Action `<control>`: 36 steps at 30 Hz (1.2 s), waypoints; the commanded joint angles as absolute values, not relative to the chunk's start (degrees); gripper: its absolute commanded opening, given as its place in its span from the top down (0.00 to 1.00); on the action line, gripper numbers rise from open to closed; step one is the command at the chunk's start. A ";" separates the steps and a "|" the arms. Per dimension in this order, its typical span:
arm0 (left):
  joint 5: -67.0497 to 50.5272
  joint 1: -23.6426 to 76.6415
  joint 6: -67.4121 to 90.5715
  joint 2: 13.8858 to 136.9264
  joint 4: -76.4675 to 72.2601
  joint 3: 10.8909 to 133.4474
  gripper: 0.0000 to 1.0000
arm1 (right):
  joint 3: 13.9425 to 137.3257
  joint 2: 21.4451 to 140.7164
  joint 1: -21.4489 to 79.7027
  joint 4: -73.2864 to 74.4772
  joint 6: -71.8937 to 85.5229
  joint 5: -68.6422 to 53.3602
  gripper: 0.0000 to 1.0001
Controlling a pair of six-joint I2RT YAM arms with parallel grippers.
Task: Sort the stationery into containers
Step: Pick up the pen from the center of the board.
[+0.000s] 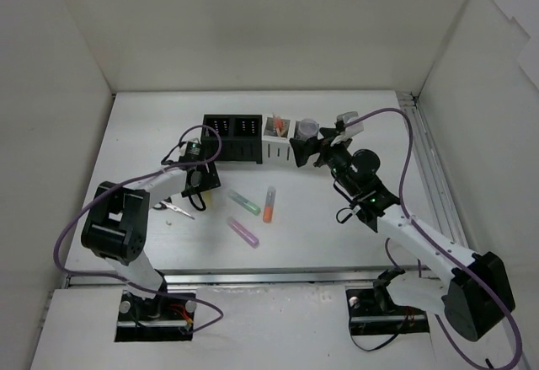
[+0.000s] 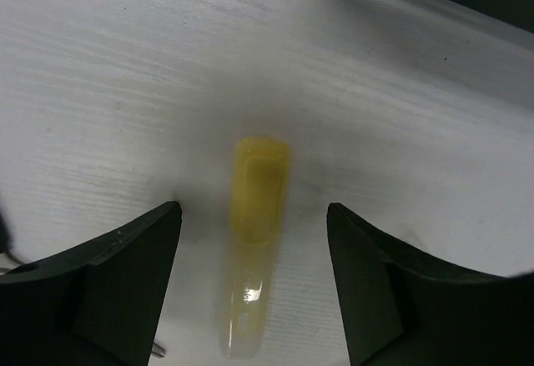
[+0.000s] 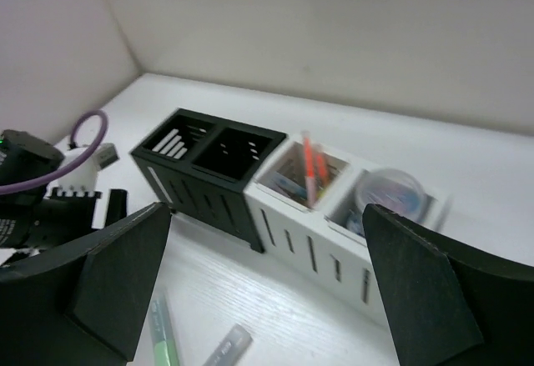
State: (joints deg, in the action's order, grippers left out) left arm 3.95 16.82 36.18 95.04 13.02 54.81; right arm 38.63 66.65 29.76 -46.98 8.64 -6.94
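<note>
Fingers (image 2: 125,283) spread wide, yellow marker (image 2: 257,208) between

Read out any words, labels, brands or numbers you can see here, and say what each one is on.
No text is readable in any view.
The yellow marker is blurred and shows no print.
The black organiser and the white organiser show only slats, no labels.

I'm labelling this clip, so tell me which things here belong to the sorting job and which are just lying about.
Job:
black organiser, white organiser, yellow marker, green marker, orange marker, pink-purple marker.

Lying about:
purple cable; a scissors-like item, too small to identify.
</note>
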 commanded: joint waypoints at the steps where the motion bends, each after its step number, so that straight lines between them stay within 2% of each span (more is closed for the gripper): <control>1: 2.82 17.66 36.21 96.58 12.04 59.05 0.35 | 41.13 60.48 30.23 -32.50 10.54 8.50 0.02; 2: 2.81 17.67 36.38 97.20 12.04 59.41 0.44 | 41.74 60.12 30.23 -29.65 11.24 10.53 0.02; 4: 2.99 18.19 36.48 98.34 12.04 59.76 0.50 | 42.36 59.77 30.23 -23.94 11.43 14.67 0.02; 6: 3.43 18.81 36.56 98.87 12.04 60.12 0.63 | 42.45 59.33 30.15 -21.46 11.78 17.21 0.02; 7: 3.69 18.81 36.74 98.96 12.39 60.20 0.76 | 42.36 58.89 29.89 -19.71 12.30 17.40 0.02; 11: 4.66 19.42 36.83 98.00 13.09 59.94 0.98 | 41.49 57.04 29.97 -17.84 12.83 18.72 0.02; 21: 8.00 22.41 30.07 89.22 12.84 62.58 1.00 | 37.36 53.35 29.97 -20.11 10.12 14.60 0.02; 27: 1.52 23.64 19.27 81.04 -2.24 64.86 1.00 | 34.54 52.12 30.14 -23.55 5.19 6.77 0.02; 33: -6.40 23.64 13.19 86.73 -12.80 74.08 1.00 | 33.58 52.47 30.06 -23.73 3.61 6.24 0.02; 36: -7.64 23.64 12.22 91.04 -21.23 76.81 0.97 | 32.96 51.77 29.97 -23.90 2.55 7.12 0.02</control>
